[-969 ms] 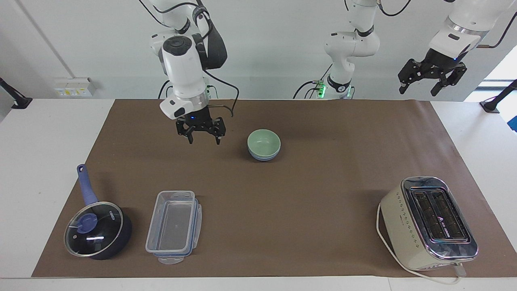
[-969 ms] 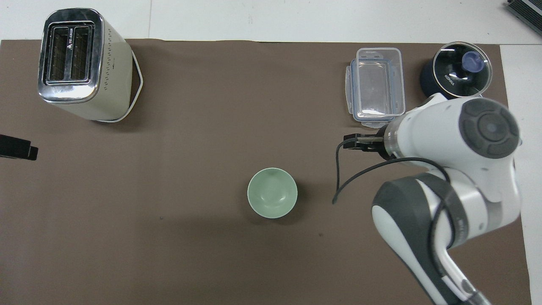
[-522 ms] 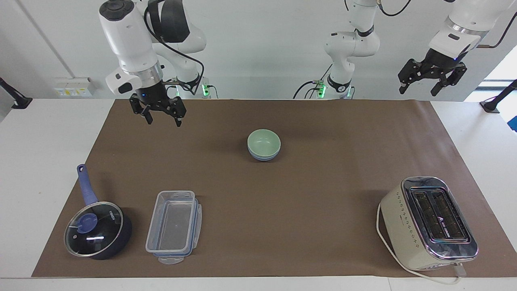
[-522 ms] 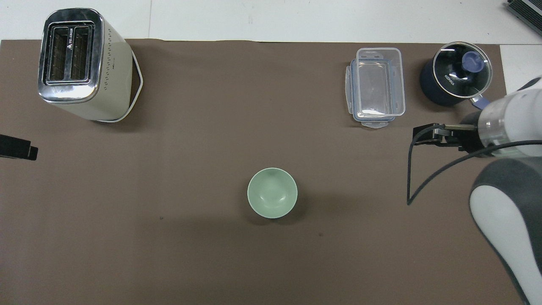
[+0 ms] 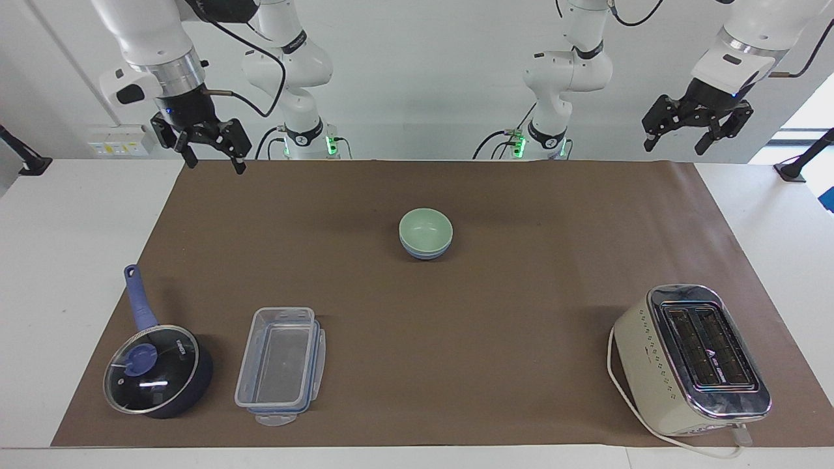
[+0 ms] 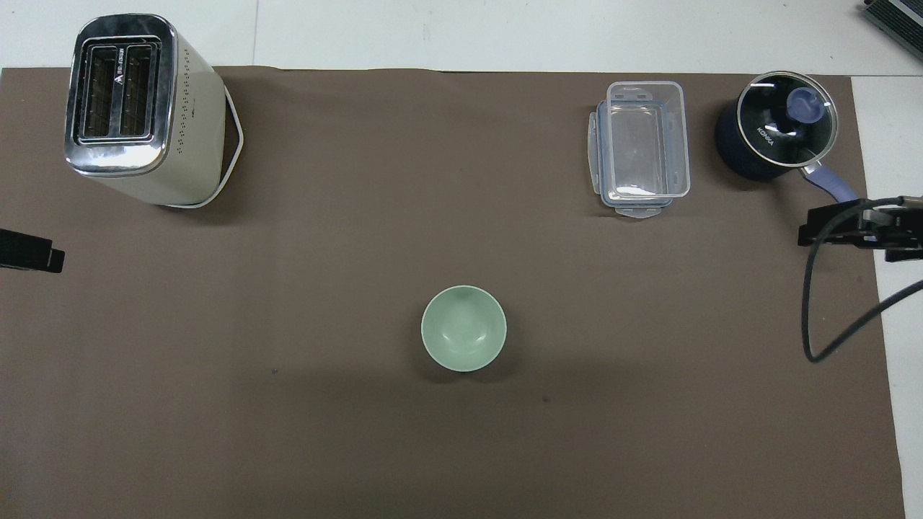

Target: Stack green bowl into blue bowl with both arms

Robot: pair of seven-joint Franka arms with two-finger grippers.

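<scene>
The green bowl sits nested inside the blue bowl at the middle of the brown mat. Only the blue bowl's rim and lower wall show under it. In the overhead view only the green bowl shows, and the blue bowl is hidden beneath it. My right gripper is open and empty, raised over the mat's corner at the right arm's end; its tip shows in the overhead view. My left gripper is open and empty, held high at the left arm's end, where that arm waits; its tip shows in the overhead view.
A cream toaster stands farther from the robots at the left arm's end. A clear lidded container and a dark-blue saucepan with a glass lid lie farther out at the right arm's end.
My right gripper has risen and drawn away from beside the bowls toward the right arm's end of the table. The bowls and the left arm have not moved.
</scene>
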